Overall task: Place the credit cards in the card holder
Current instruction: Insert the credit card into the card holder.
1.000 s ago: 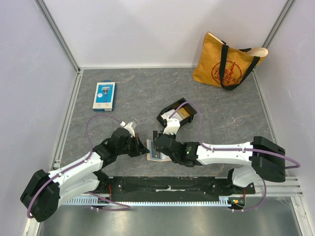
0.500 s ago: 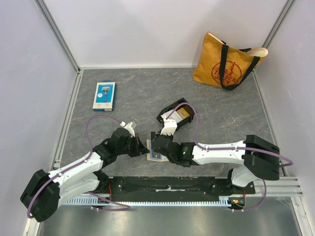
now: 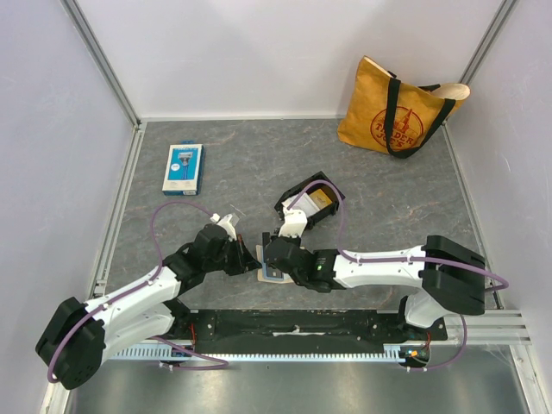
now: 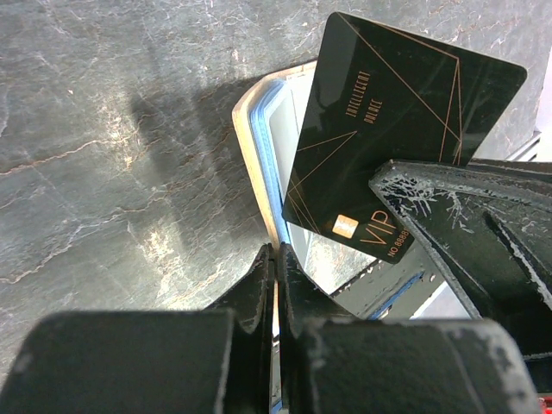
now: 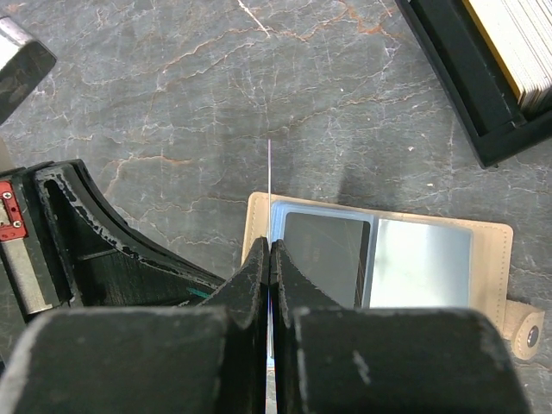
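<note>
The tan card holder lies open on the grey table between both grippers, its clear blue-edged sleeves facing up. My left gripper is shut on the card holder's tan edge. My right gripper is shut on a dark credit card with gold lines and "VIP" lettering. It holds the card upright over the holder's left end, where it appears edge-on as a thin line. A dark rectangle shows in the left sleeve. From above the two grippers almost touch.
A black tray with a stack of cards stands just beyond the holder. A blue-and-white package lies far left. A yellow tote bag leans at the back right. Walls close in on the left and right.
The right arm has shifted a little to the left, bringing its gripper and card closer to the left gripper. The left arm and the card holder have stayed put.
</note>
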{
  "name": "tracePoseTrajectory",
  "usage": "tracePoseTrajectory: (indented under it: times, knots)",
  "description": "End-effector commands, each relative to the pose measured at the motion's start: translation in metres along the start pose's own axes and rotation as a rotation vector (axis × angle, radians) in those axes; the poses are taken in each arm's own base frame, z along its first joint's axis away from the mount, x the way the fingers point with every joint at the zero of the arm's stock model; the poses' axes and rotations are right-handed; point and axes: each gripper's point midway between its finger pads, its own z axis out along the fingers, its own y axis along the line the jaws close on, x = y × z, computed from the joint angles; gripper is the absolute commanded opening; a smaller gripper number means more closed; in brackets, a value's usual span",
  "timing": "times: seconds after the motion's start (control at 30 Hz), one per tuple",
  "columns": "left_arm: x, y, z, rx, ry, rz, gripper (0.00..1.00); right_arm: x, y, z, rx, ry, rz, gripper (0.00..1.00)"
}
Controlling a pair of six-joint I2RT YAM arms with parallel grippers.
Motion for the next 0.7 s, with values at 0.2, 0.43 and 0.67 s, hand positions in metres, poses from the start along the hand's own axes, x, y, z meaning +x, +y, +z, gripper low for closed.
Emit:
tracePoseTrajectory:
  times: [0.2,0.43,0.67]
  knots:
    - [-0.009,-0.014,0.000,0.052,-0.035,-0.008,0.02,-0.007,0.010,-0.005,0.070,-0.038,-0.100,0.00]
    - [-0.008,-0.013,0.000,0.047,-0.033,-0.009,0.02,-0.006,0.004,-0.006,0.117,-0.038,-0.149,0.00]
    - [-0.008,-0.011,0.000,0.041,-0.035,-0.010,0.02,-0.014,0.001,-0.012,0.141,-0.053,-0.165,0.00]
